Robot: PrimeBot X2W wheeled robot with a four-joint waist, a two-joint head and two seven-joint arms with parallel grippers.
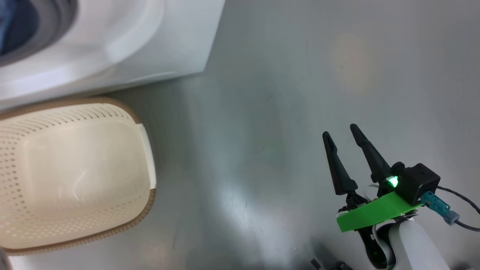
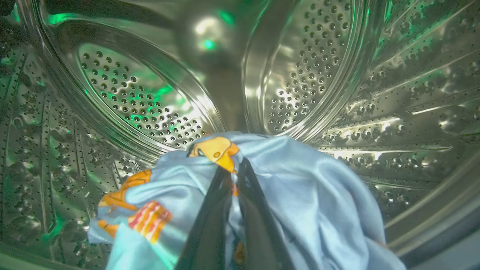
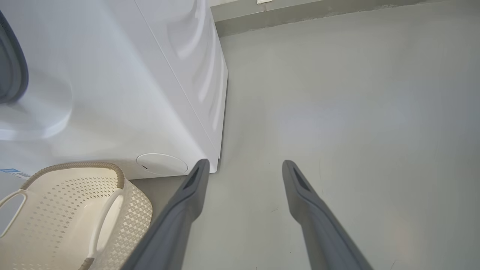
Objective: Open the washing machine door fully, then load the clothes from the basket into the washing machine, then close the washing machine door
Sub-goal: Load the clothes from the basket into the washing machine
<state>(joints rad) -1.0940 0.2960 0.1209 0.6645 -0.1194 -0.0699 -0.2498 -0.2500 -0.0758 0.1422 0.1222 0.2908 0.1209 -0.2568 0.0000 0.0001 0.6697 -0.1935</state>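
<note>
Inside the steel perforated drum (image 2: 318, 67) of the washing machine (image 1: 157, 41), my left gripper (image 2: 234, 168) is shut on a light blue garment with orange cartoon prints (image 2: 300, 195), which hangs around its fingers. The cream basket (image 1: 75, 172) stands on the floor in front of the machine, and I see its bare bottom (image 3: 67, 210). My right gripper (image 1: 341, 133) hangs open over the grey floor to the right of the machine, holding nothing; its fingers (image 3: 187, 202) stand wide apart. The washing machine door is out of view.
The machine's white front and side panel (image 3: 150, 93) stand left of my right gripper. Open grey floor (image 1: 300, 75) stretches to the right, up to a wall base (image 3: 318, 15) behind the machine. A blue label (image 3: 11, 171) shows low on the machine.
</note>
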